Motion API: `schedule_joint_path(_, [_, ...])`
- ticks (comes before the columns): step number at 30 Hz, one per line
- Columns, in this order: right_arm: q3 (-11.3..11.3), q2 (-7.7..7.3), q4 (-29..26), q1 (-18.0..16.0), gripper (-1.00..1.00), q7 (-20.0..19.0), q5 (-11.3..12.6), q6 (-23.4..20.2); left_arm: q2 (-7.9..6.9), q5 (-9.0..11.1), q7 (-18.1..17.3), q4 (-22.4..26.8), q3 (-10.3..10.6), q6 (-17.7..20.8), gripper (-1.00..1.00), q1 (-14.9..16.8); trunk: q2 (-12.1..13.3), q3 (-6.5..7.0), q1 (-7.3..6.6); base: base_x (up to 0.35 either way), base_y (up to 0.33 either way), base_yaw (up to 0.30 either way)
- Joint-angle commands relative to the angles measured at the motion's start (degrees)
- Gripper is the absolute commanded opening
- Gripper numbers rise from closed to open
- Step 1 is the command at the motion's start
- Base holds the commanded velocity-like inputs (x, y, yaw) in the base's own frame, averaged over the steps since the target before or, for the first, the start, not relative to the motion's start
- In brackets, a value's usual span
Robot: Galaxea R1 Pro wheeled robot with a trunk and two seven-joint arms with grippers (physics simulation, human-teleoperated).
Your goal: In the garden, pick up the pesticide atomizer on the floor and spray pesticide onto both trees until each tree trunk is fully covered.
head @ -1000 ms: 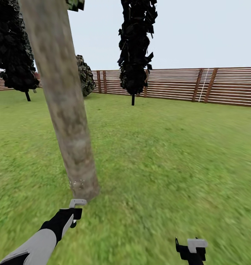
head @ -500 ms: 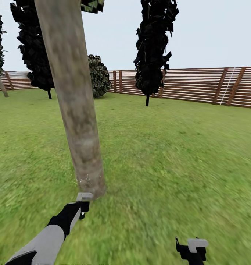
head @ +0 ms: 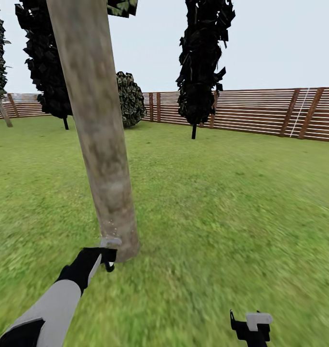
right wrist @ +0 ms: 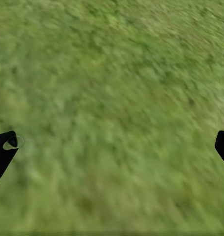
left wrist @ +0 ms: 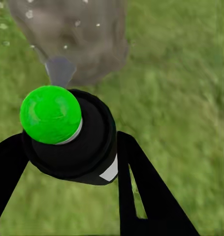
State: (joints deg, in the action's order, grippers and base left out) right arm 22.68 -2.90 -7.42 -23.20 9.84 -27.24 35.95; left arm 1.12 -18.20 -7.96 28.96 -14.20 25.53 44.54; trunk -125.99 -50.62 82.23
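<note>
Left pincer (left wrist: 75, 162) is clamped on the atomizer (left wrist: 67, 135) right at the trunk (head: 99, 140) base, right pincer (right wrist: 112, 147) wide open and empty, so spraying's underway, second tree left.

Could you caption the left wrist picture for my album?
Left gripper holds a green-capped sprayer near a trunk.

atomizer (left wrist: 67, 135): black, green cap, clamped in left hand (head: 106, 253) | trunk (head: 99, 140): pale, mottled, leaning, droplets at base
</note>
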Motion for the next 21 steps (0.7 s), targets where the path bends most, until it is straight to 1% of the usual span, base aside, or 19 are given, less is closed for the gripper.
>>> schedule_joint_path(1, [0.0,0.0,0.0,0.0,1.0,0.0,0.0,0.0,1.25,-0.5,-0.1,0.1,1.0,1.0,-1.0,0.1,0.0,0.0,0.0,0.0,0.0,0.0])
schedule_joint_path(2, [0.0,0.0,0.0,0.0,1.0,0.0,0.0,0.0,1.82,-0.5,-0.2,0.6,2.0,2.2,-1.0,0.7,0.0,0.0,0.0,0.0,0.0,0.0])
schedule_joint_path(4, [0.0,0.0,0.0,0.0,1.0,0.0,0.0,0.0,1.37,-0.6,-0.4,1.4,2.4,3.3,-1.0,1.4,0.0,0.0,0.0,0.0,0.0,0.0])
schedule_joint_path(6, [0.0,0.0,0.0,0.0,1.0,0.0,0.0,0.0,-0.71,-0.5,-0.5,2.2,2.6,4.7,-1.0,2.1,0.0,0.0,0.0,0.0,0.0,0.0])
schedule_joint_path(7, [0.0,0.0,0.0,0.0,1.0,0.0,0.0,0.0,-3.39,-0.4,-0.8,2.4,2.5,5.9,-1.0,2.6,0.0,0.0,0.0,0.0,0.0,0.0])
schedule_joint_path(8, [0.0,0.0,0.0,0.0,1.0,0.0,0.0,0.0,-5.21,-0.3,-1.5,2.6,2.5,6.3,-1.0,3.1,0.0,0.0,0.0,0.0,0.0,0.0])
schedule_joint_path(9, [0.0,0.0,0.0,0.0,1.0,0.0,0.0,0.0,-6.23,-0.4,-2.6,2.6,2.5,6.5,-1.0,3.5,0.0,0.0,0.0,0.0,0.0,0.0])
schedule_joint_path(11, [0.0,0.0,0.0,0.0,1.0,0.0,0.0,0.0,-7.5,-0.5,-5.3,2.7,2.7,6.7,-1.0,4.0,0.0,0.0,0.0,0.0,0.0,0.0])
schedule_joint_path(12, [0.0,0.0,0.0,0.0,1.0,0.0,0.0,0.0,-7.47,-0.6,-6.9,2.7,2.9,6.7,-1.0,3.9,0.0,0.0,0.0,0.0,0.0,0.0])
schedule_joint_path(13, [0.0,0.0,0.0,0.0,1.0,0.0,0.0,0.0,-7.35,-0.6,-7.2,2.6,3.1,6.7,-1.0,3.9,0.0,0.0,0.0,0.0,0.0,0.0])
schedule_joint_path(14, [0.0,0.0,0.0,0.0,1.0,0.0,0.0,0.0,-6.98,-0.5,-7.5,2.6,4.1,6.8,-1.0,3.8,0.0,0.0,0.0,0.0,0.0,0.0])
schedule_joint_path(16, [0.0,0.0,0.0,0.0,1.0,0.0,0.0,0.0,-5.0,-0.5,-7.7,2.6,6.5,6.9,-1.0,4.0,0.0,0.0,0.0,0.0,0.0,0.0])
schedule_joint_path(17, [0.0,0.0,0.0,0.0,1.0,0.0,0.0,0.0,-4.33,-0.4,-7.8,2.6,7.2,7.0,-1.0,4.3,0.0,0.0,0.0,0.0,0.0,0.0])
schedule_joint_path(20, [0.0,0.0,0.0,0.0,1.0,0.0,0.0,0.0,-4.72,-0.4,-7.9,2.7,7.6,8.7,-1.0,4.8,0.0,0.0,0.0,0.0,0.0,0.0])
schedule_joint_path(21, [0.0,0.0,0.0,0.0,1.0,0.0,0.0,0.0,-5.96,-0.4,-8.2,2.8,7.6,9.5,-1.0,5.5,0.0,0.0,0.0,0.0,0.0,0.0])
